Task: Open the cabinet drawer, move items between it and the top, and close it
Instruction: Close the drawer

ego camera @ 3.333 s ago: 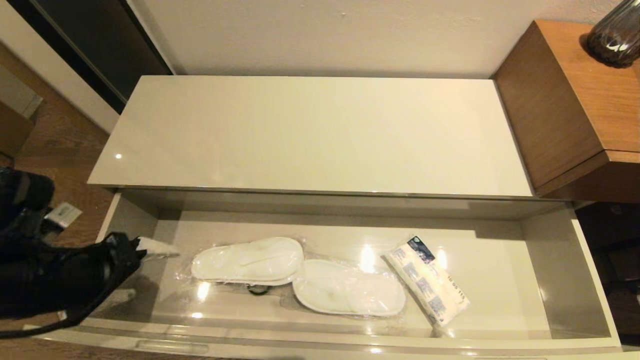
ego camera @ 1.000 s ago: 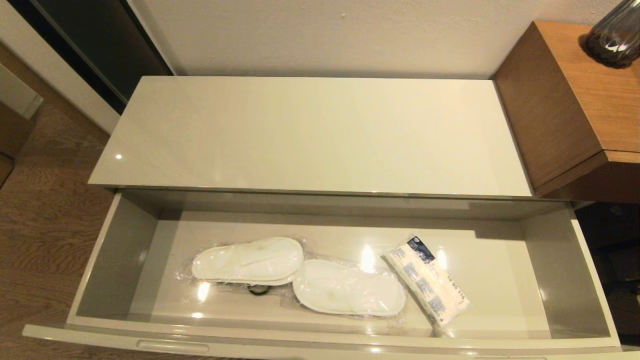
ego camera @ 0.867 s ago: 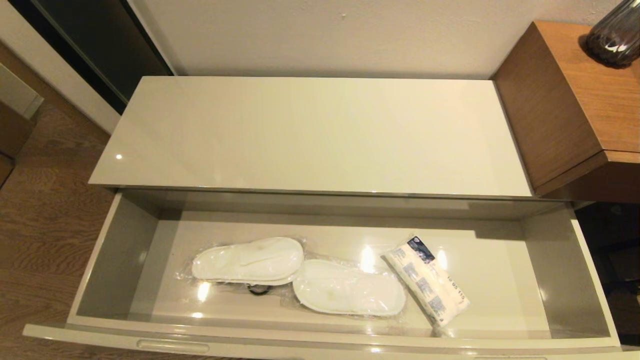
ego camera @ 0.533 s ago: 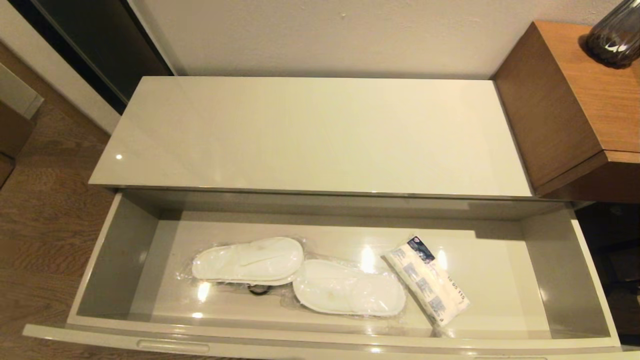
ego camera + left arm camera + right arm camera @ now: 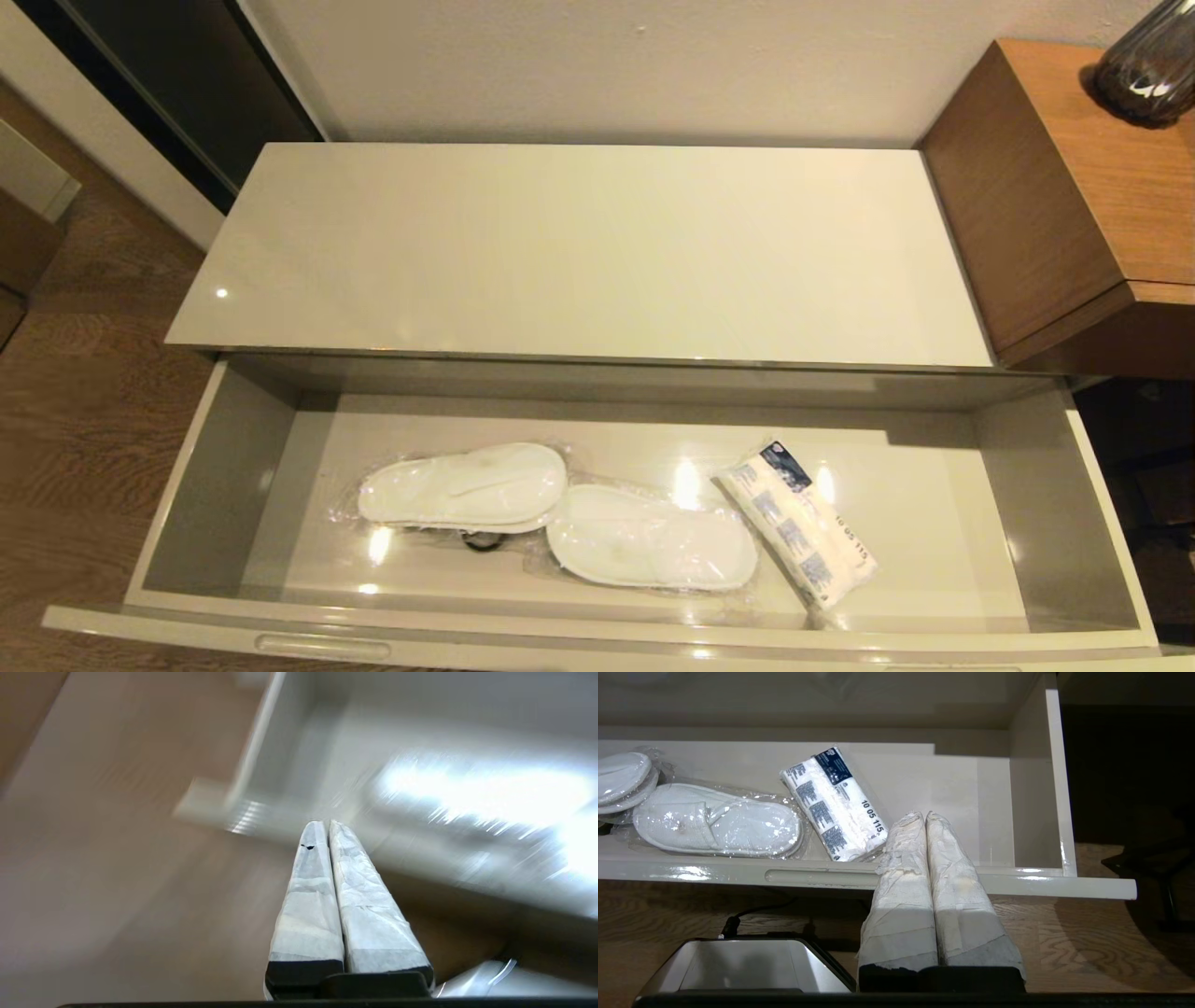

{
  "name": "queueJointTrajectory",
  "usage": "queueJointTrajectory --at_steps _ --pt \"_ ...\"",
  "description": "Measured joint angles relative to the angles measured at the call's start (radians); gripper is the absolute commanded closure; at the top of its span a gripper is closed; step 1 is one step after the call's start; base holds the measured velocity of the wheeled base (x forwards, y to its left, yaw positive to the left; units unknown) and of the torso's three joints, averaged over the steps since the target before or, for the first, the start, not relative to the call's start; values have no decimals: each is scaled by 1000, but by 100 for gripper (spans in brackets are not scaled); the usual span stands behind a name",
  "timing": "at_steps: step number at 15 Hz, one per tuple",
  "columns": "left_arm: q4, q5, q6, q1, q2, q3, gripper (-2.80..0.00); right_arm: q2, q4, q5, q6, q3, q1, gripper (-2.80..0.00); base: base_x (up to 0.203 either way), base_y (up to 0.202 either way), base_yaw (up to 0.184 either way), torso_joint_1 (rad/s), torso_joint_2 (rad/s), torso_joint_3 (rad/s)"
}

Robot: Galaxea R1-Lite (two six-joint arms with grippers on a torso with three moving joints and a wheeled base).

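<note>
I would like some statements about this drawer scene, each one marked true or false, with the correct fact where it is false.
1. The cabinet drawer is pulled open. True.
2. The tissue pack lies on the top. False: it lies inside the drawer, to the right of the slippers.
3. The right gripper is shut and holds nothing. True.
4. The left gripper grips a slipper. False: its fingers are shut on nothing, outside the drawer.
5. A dark vase stands on the brown wooden unit. True.
</note>
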Motion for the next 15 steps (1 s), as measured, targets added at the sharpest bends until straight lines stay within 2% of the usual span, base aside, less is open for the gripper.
queueJointTrajectory --at_steps 1,3,7,15 --pt "-98 -35 -42 0 0 21 0 0 0 0 0 0 0 0 0 0 0 0 0 0" --pt "-144 -45 -62 0 0 39 0 0 0 1 0 0 0 0 0 0 0 0 0 0" --pt "-73 -36 -66 -49 0 35 0 0 1 0 0 0 0 0 0 0 0 0 0 0" --pt "-68 -29 -168 -61 0 29 0 0 1 0 1 0 0 0 0 0 0 0 0 0"
